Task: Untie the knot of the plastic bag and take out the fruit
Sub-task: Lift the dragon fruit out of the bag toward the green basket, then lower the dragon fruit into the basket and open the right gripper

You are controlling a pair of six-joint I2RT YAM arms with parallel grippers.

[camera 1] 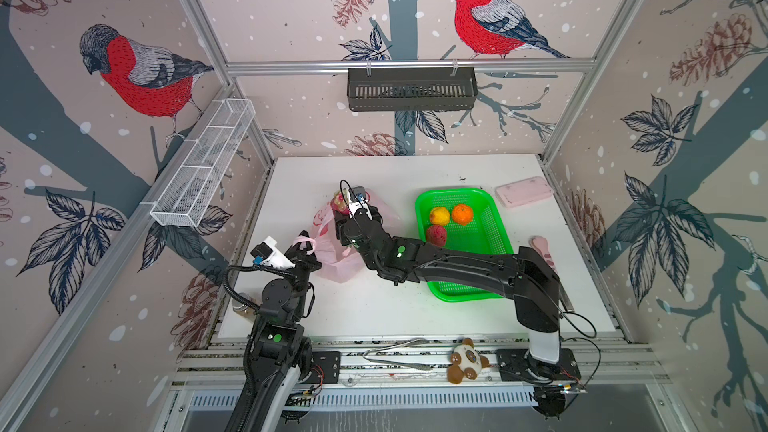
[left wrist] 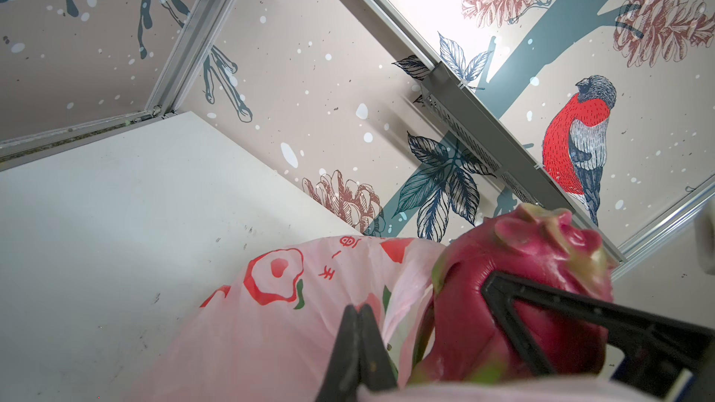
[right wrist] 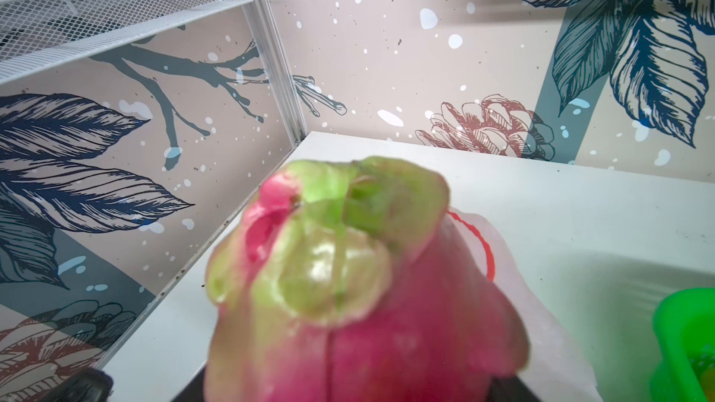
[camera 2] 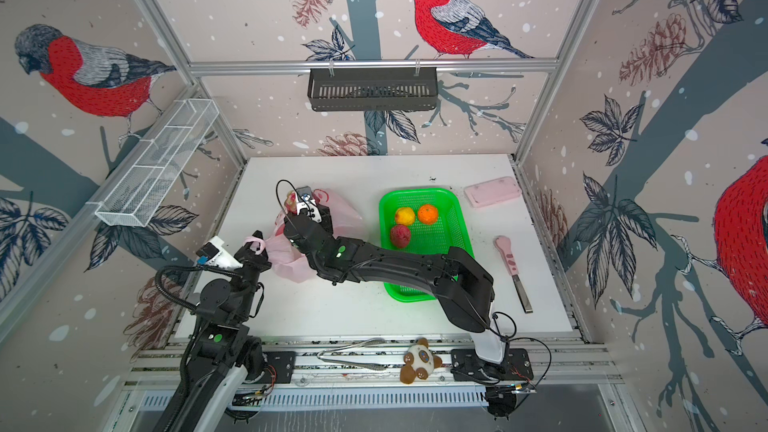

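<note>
We see the dragon fruit (camera 1: 338,201) gripped by the right gripper (camera 1: 348,210), fingers spread fairly wide around it, just above the far end of the plastic bag (camera 1: 330,257), which lies left of the worktop's (camera 1: 374,309) middle, nearer its left edge. The left gripper (camera 1: 305,249) is pinched tight on the bag's pale pink handle (camera 1: 303,239) at the near end. Towards the right edge, the green basket (camera 1: 453,191) holds a yellow citrus (camera 1: 439,215), an orange citrus (camera 1: 462,214) and a red ball (camera 1: 436,234).
</note>
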